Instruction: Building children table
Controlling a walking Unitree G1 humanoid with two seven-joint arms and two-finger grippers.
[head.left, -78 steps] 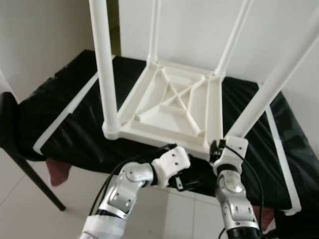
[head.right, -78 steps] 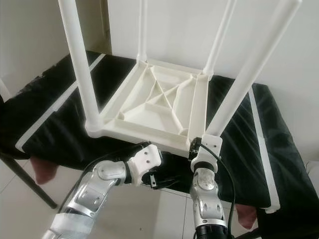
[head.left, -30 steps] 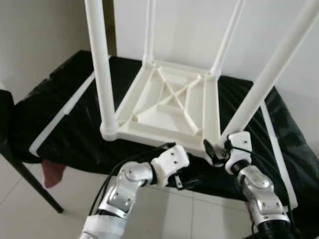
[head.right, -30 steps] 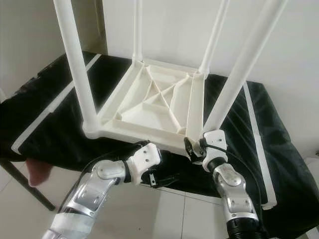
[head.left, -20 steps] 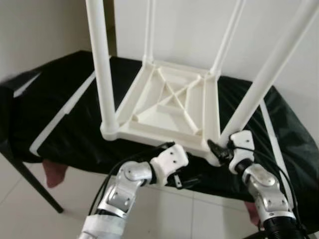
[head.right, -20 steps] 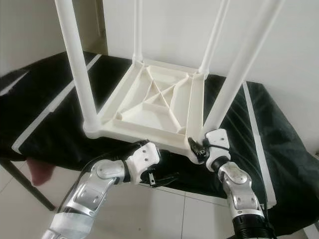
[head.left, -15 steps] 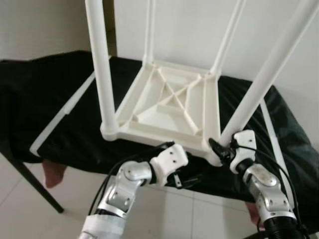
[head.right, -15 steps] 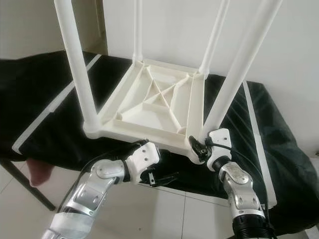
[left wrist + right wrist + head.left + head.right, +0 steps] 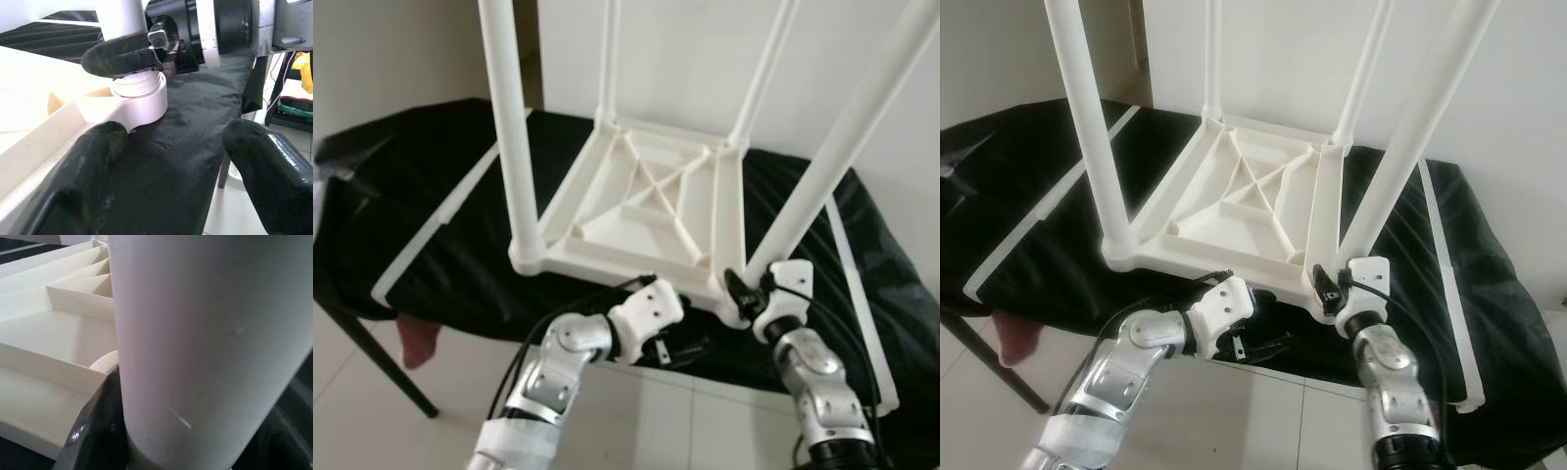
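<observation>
White plastic table (image 9: pixel 651 211) lay upside down on black cloth (image 9: pixel 431 186), four legs up. Right gripper (image 9: pixel 1332 290) had swung in from 6 o'clock and now stood open around the near-right leg (image 9: pixel 822 171) at its socket, probably to seat it. Left gripper (image 9: pixel 176 161) hung open just below the table's near edge, holding nothing.

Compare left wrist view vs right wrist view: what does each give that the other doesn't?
Left wrist view: the right tool seen from outside, one finger against the base of the near right leg just above its socket collar; the left tool, open, over the black cloth.

Right wrist view: a close look at that leg's surface, with the ribbed underside of the tabletop beyond it.

Both: the same white leg, the upturned white table and the right tool open around the leg.
</observation>
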